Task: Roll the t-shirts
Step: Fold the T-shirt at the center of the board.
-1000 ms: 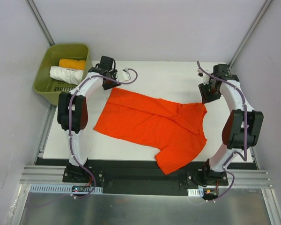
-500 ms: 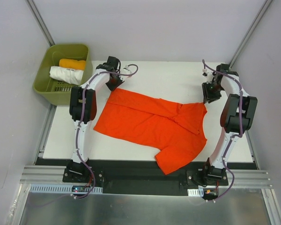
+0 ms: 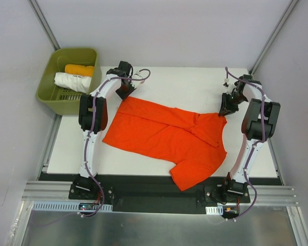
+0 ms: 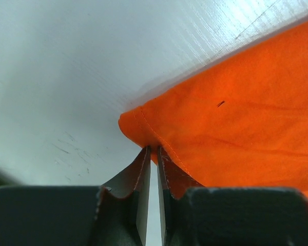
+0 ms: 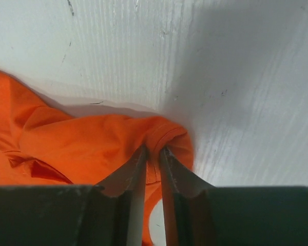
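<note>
Three t-shirts in top view: red-orange t-shirt [image 3: 169, 138] spread askew on white table [image 3: 179, 84] between arms; white t-shirt [image 3: 72, 81] and yellow-orange t-shirt [image 3: 79, 69] lie rolled in green basket [image 3: 46, 97], far left. Two grippers: left gripper [image 3: 124, 92] at shirt's far-left corner, right gripper [image 3: 227, 110] at far-right corner.

Left wrist: jaws nearly together, nipping hem corner only. Thin bite may slip under pull.

Right wrist: jaws pinched on bunched edge fold. Uneven tension could skew cloth.

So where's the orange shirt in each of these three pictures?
Top external: the orange shirt lies spread across the middle of the white table.
Left wrist: fills the right side, corner pinched by the left gripper.
Right wrist: lower left, bunched edge pinched by the right gripper.
Shared landmark: the white table.
</note>
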Robot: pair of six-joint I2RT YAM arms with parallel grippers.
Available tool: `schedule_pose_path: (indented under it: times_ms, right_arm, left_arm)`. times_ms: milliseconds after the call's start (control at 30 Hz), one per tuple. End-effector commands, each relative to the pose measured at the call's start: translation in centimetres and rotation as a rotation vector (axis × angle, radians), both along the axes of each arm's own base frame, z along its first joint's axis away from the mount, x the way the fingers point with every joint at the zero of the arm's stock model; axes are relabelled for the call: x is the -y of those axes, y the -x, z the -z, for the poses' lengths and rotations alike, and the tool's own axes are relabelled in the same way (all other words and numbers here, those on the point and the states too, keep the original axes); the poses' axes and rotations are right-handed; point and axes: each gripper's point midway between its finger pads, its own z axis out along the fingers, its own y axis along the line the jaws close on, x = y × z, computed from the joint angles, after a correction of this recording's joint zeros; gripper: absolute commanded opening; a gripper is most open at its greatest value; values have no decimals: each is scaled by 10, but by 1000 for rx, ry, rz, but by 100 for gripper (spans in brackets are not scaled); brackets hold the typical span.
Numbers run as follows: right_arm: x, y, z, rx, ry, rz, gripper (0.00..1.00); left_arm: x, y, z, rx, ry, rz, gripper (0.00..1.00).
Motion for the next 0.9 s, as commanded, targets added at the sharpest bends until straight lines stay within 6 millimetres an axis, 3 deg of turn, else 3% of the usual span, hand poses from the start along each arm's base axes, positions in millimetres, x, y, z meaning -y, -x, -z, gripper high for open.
schedule_pose_path:
  times_ms: [0,300,433,667,733,800,867]
  right_arm:
    - [-3,-6,-9,-5,-74,56,15]
    - [32,-15,-14,25,-54,177,1]
    - [42,-17,-18,43,-55,204,1]
    - [48,-19,-23,62,-24,240,1]
    - [46,-20,-26,62,-36,236,7]
    - [44,-21,-29,68,-40,225,26]
    - [45,-20,-29,68,-34,227,37]
  left_arm:
    - [-2,10,0,-28,-32,-21,9]
    - [-18,13,2,-26,-103,-120,0]
    - [-21,17,5,-35,-117,-156,0]
    - [-19,14,-8,9,-130,-183,0]
    - [-12,11,-17,26,-103,-191,0]
    - [-5,5,-27,49,-65,-205,1]
    - [6,-4,-45,86,-5,-205,17]
